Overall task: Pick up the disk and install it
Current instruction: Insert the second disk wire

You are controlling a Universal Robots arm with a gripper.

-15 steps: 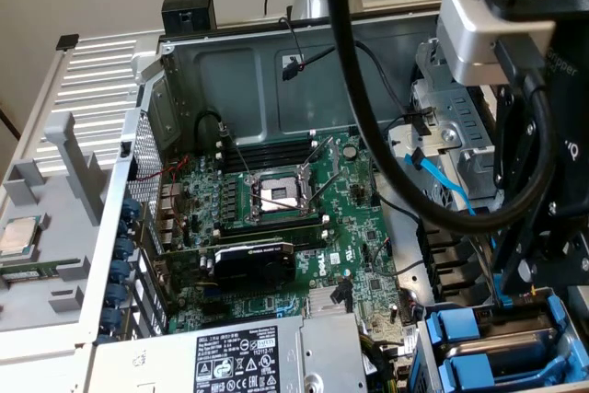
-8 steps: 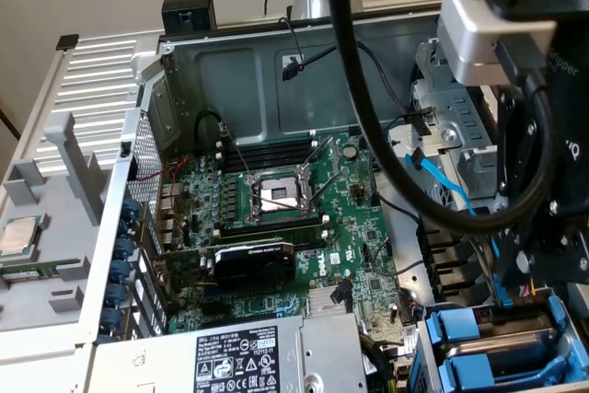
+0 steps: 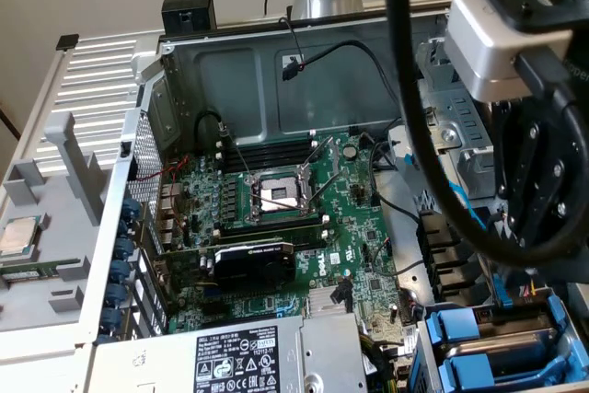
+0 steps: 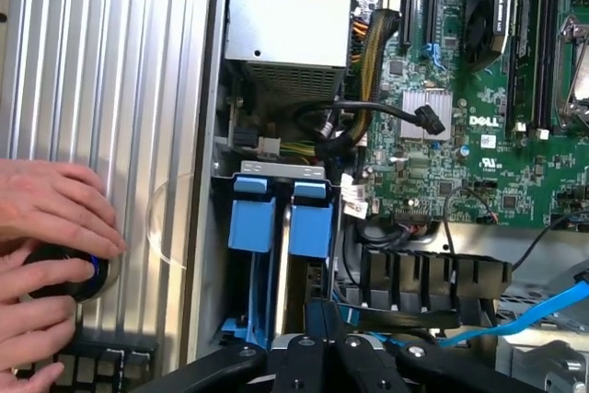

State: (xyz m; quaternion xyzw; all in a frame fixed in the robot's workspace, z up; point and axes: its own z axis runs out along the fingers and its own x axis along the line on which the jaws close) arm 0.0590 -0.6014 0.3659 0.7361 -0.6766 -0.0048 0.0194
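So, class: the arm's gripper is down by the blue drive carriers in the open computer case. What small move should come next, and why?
Probably a short, straight push down. The gripper is shut right over the blue carriers, and the disk between them still seems to stand proud of its bay. Whether it is already seated cannot be told.

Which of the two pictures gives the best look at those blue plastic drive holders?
The wrist view: the blue drive carriers sit near its middle, seen straight on, side by side in their bay. The exterior view catches them only in its lower right corner, at an angle and cut off by the picture's edge.
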